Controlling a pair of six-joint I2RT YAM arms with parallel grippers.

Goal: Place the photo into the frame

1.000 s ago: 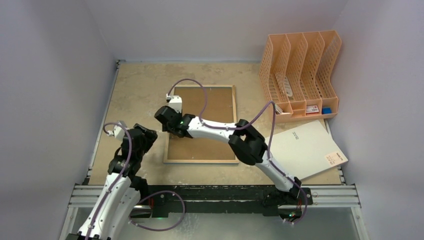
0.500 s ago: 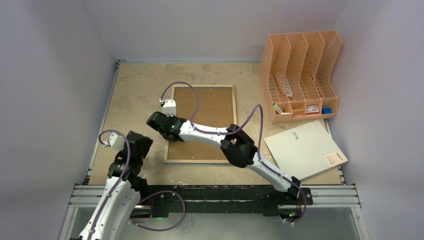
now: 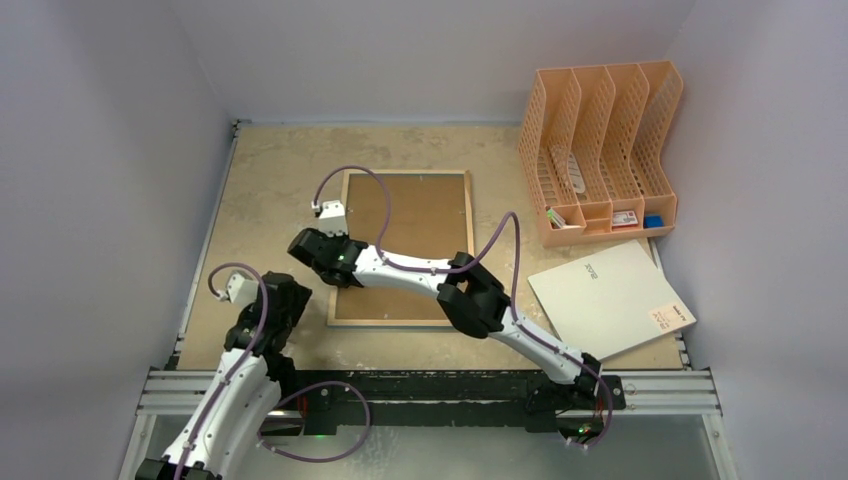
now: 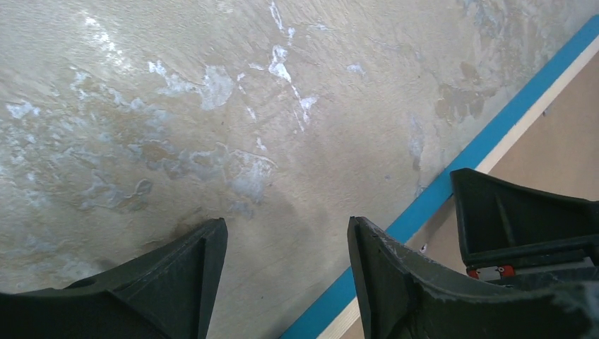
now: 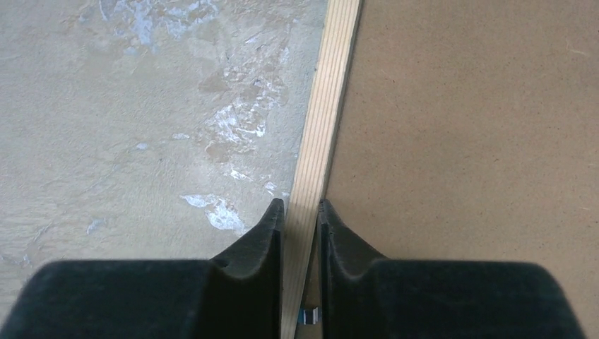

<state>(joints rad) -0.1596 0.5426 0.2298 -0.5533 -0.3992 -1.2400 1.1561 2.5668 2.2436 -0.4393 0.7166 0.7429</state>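
Tabletop (image 3: 270, 170) holds the frame (image 5: 339, 70), right hand (image 5: 302, 212) pinching its edge.

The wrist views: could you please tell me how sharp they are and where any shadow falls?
Right wrist: the frame's wood grain and the board are crisp, while the right hand is near-black with little detail. Left wrist: the table's mottling is sharp, and a soft shadow lies on it just ahead of the left hand. No strong glare in either view.
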